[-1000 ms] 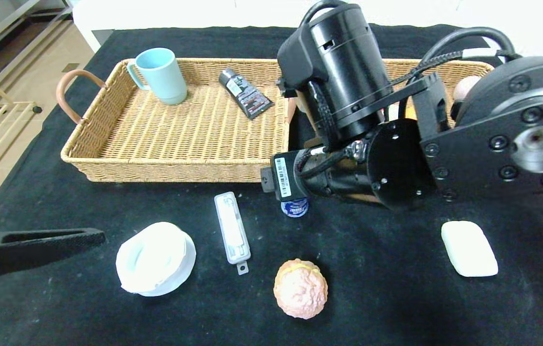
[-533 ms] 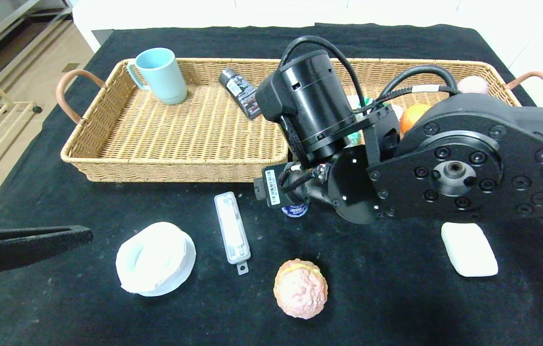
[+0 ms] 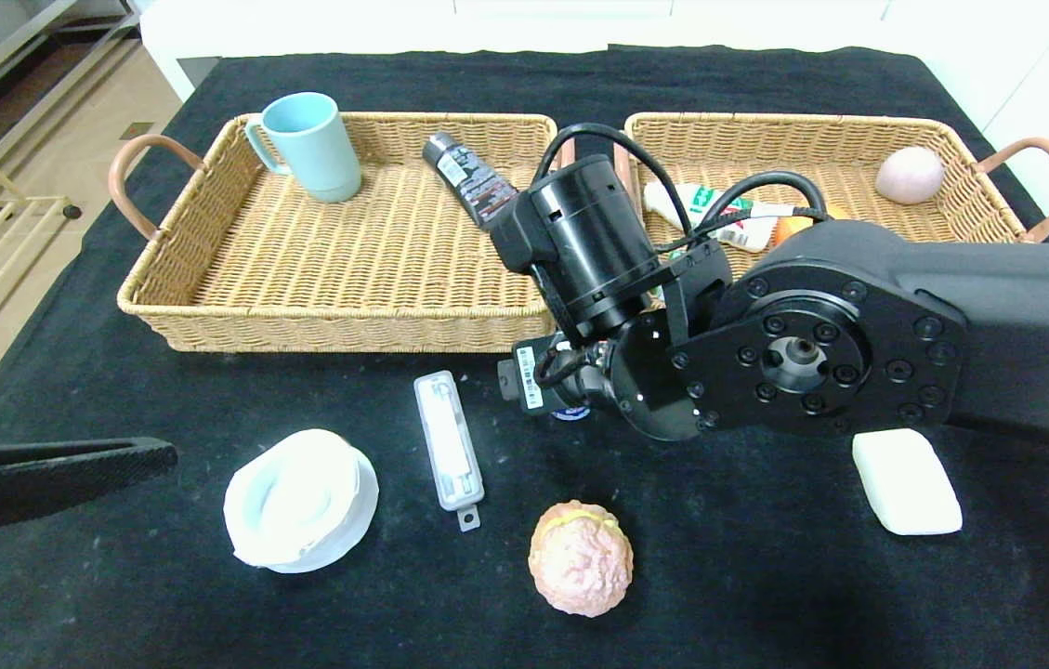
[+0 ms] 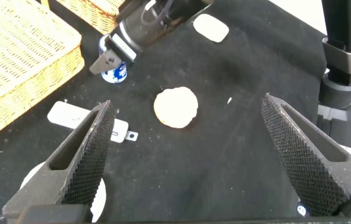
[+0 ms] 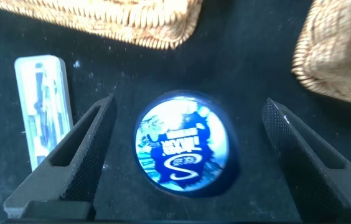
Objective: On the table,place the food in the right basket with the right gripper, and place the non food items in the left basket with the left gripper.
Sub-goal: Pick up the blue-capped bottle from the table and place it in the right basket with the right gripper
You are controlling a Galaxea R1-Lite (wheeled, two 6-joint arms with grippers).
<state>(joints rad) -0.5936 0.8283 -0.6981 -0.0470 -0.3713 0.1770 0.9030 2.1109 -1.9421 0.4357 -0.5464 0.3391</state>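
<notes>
The small dark blue jar [image 5: 184, 146] stands on the black table [image 3: 766, 595], just in front of the narrow gap between the two wicker baskets. The right gripper [image 5: 185, 155] hangs directly over it with its claw spread wide, one finger [image 5: 70, 158] on each side of the round lid and bare cloth showing between lid and fingers. In the head view the arm's wrist covers nearly all of the jar, leaving only a sliver of blue.

Close on the jar's left lies the long narrow white case [image 3: 448, 448], at a clear angle to the nearer finger. The near corners of the left basket [image 3: 208, 325] and right basket [image 3: 951, 139] sit just behind the jar, so room is tight on that side. Toward the front edge the cloth is open as far as the lumpy pinkish-brown bun [image 3: 580, 557].

The round white dish [image 3: 299, 500] rests left of the case. The white soap-like block [image 3: 905, 480] lies far to the right, just in front of the right arm.

The left basket holds a light blue mug [image 3: 308, 144] and a dark tube [image 3: 473, 178]. The right basket holds a pale pink ball [image 3: 909, 174], a green and white pack [image 3: 687, 200] and an orange [image 3: 792, 229] mostly hidden behind the arm.

The left gripper [image 4: 188, 155] hovers at the table's left edge near the dish, claw wide and holding nothing.
</notes>
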